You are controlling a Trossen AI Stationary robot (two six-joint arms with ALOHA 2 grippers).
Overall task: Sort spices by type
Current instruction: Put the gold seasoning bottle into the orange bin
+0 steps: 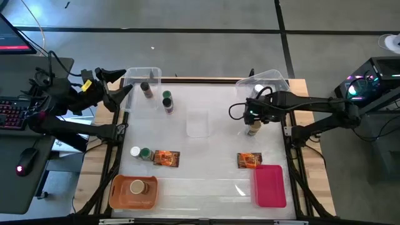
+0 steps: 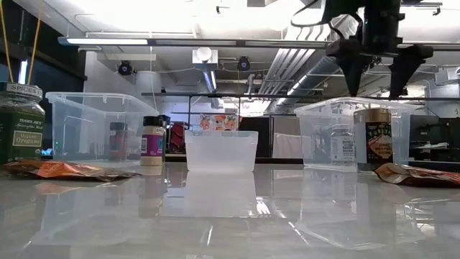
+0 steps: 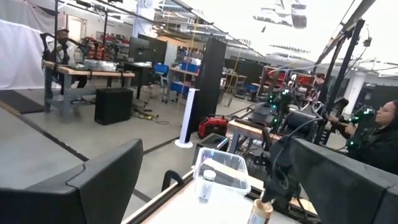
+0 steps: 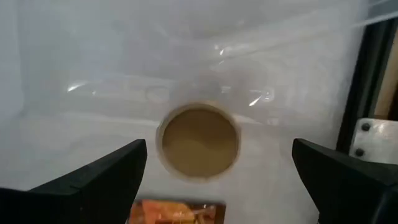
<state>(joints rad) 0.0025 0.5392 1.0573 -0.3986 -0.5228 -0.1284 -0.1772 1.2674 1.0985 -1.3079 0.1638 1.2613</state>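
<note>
Foil packets lie nearest the low camera: one orange-red packet (image 2: 68, 170) at the left edge of the glossy white table (image 2: 230, 216), another (image 2: 417, 175) at the right edge. Behind the left one stands a green-lidded jar (image 2: 19, 124) labelled oregano. Across the middle of that frame sit a clear tub (image 2: 100, 128), a black-lidded jar (image 2: 152, 145), a small clear tub (image 2: 221, 150) and, at the right, a third tub (image 2: 345, 133) with a dark-labelled jar (image 2: 371, 139) just beside it. Ceiling ducts and strip lights fill the room behind.

From above, the right gripper (image 1: 252, 116) hangs over that jar at centre right, fingers spread wide and holding nothing; the right wrist view shows the jar's tan lid (image 4: 200, 140) between the apart fingers, untouched, with a packet edge below it. The left gripper (image 1: 123, 94) waits at the upper left by the far tub, fingers likewise released and empty.

Only the overhead view shows the orange tray (image 1: 133, 192) with a tan-lidded jar on it at lower left, the pink tray (image 1: 270, 185) at lower right, and open tabletop between them. Only the left wrist view shows people at benches in the workshop.
</note>
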